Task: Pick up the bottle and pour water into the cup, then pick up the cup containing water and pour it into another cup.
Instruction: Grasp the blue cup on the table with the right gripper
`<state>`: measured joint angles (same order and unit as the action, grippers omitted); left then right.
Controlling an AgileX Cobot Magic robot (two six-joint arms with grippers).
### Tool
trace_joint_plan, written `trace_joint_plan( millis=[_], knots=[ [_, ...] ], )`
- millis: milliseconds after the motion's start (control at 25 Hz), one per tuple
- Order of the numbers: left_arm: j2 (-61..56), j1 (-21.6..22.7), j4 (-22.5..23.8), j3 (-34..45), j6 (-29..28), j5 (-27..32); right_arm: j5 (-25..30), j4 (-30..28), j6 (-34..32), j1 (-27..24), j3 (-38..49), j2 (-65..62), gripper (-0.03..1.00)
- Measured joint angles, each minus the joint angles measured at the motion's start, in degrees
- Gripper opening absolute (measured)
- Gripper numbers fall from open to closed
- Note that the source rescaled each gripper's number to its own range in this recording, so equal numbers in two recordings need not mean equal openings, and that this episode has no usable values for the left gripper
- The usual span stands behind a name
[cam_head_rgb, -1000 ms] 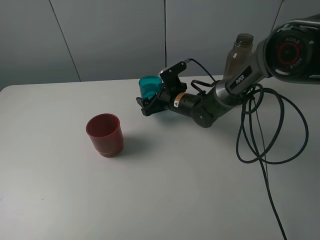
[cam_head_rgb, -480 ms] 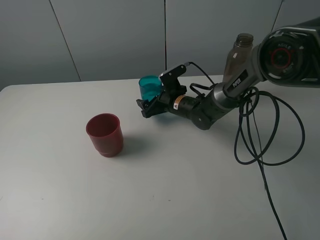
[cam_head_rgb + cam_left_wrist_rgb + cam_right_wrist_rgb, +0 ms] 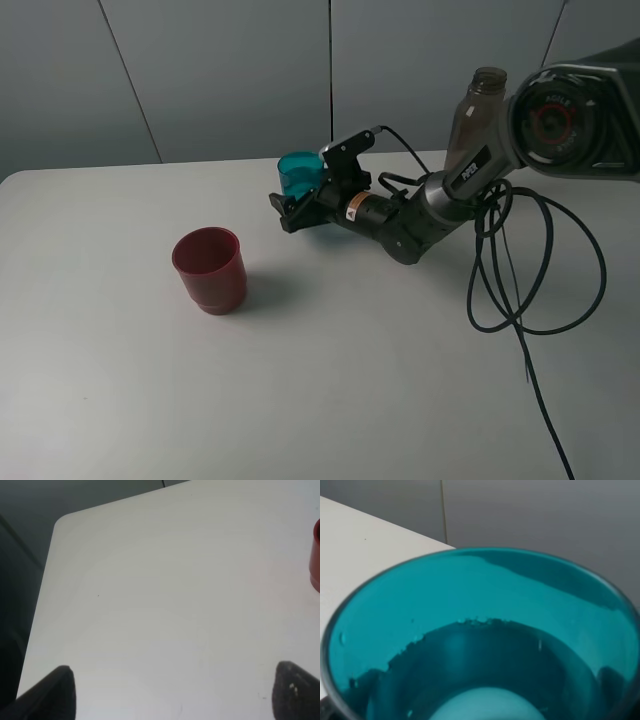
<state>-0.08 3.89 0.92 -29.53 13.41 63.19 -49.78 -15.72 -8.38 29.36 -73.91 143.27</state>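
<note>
At the far middle of the table (image 3: 350, 390), our right tool (image 3: 296, 208) is clamped around the lower body of the teal tumbler (image 3: 298, 172), one jaw on each side. Our right wrist view looks down into it, with water (image 3: 485, 650) in its lower part. To its right, behind the arm, the uncapped smoky bottle (image 3: 472, 110) stands upright. Well apart to the near left sits the dark red cup (image 3: 210, 268). Our left tool (image 3: 172, 692) hangs over the table's left end, fingertips (image 3: 56, 692) spread wide.
</note>
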Motion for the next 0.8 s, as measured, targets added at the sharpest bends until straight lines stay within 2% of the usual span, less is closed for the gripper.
trace_joint_plan(
  millis=[720,800],
  knots=[
    [0.0,0.0,0.0,0.0,0.0,0.0,0.4,0.0,-0.1,0.0,-1.7,1.1,0.8],
    [0.0,0.0,0.0,0.0,0.0,0.0,0.4,0.0,-0.1,0.0,-1.7,1.1,0.76]
  ],
)
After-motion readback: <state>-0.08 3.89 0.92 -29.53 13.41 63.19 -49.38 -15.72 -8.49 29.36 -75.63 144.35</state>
